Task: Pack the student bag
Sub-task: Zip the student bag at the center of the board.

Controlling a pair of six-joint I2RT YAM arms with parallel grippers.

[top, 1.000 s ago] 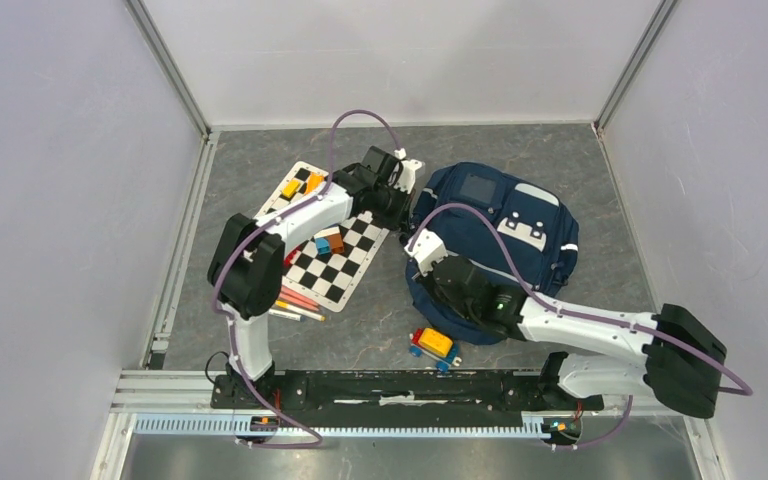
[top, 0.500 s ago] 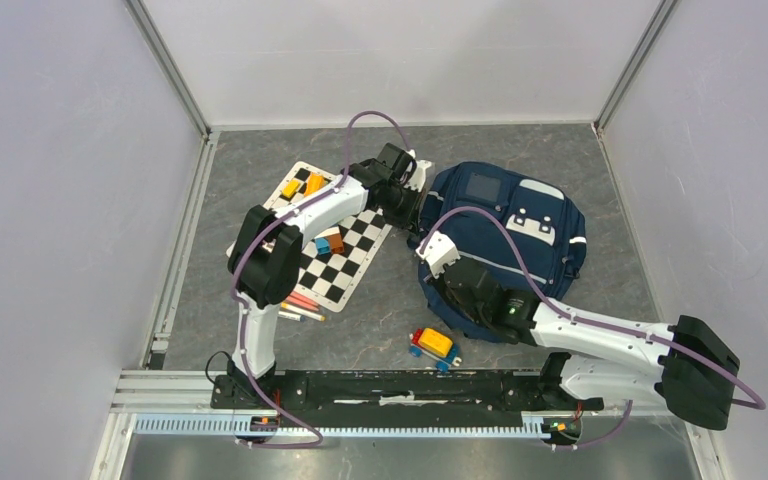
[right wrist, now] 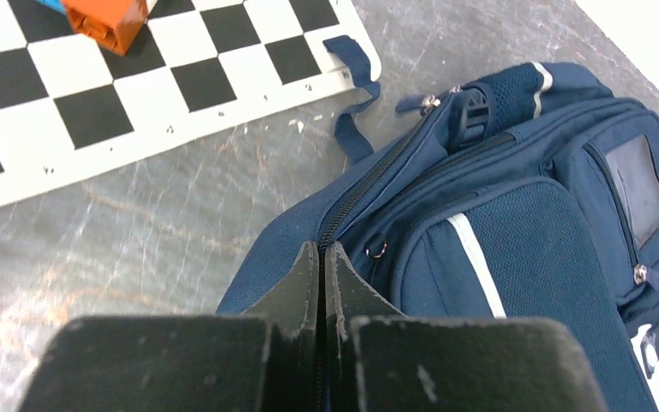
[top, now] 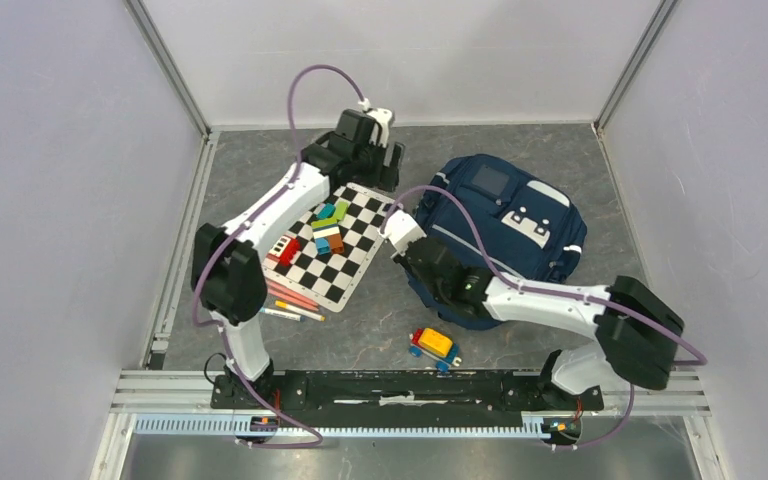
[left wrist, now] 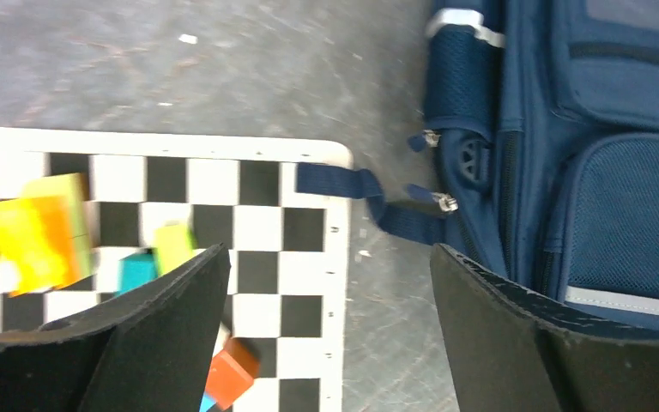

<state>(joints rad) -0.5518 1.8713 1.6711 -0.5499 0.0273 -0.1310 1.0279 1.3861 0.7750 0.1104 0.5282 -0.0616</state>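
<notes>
The student bag (top: pixel 520 215) is a navy backpack lying flat right of centre, also filling the right of the left wrist view (left wrist: pixel 618 172). My right gripper (top: pixel 418 258) is shut, its tips (right wrist: pixel 322 249) pinching the main zip line at the bag's (right wrist: pixel 515 240) left edge; the zip runs in between the fingers. My left gripper (top: pixel 380 172) hangs open above the far corner of the checkerboard (top: pixel 345 265), fingers (left wrist: pixel 180 300) wide apart with nothing between them (left wrist: pixel 328 257). A navy strap (left wrist: pixel 352 184) of the bag lies across that board corner.
Several coloured blocks (top: pixel 328 225) sit on the checkerboard (left wrist: pixel 257 223), with an orange one (right wrist: pixel 107 21) near the bag side. Pencils (top: pixel 290 303) lie at the board's near-left edge. A toy truck (top: pixel 435 345) stands near the front rail. Walls enclose three sides.
My left gripper has opened and pulled back and to the left, away from the bag's top. The right arm has swung left along the bag's edge, and the bag has shifted slightly.
</notes>
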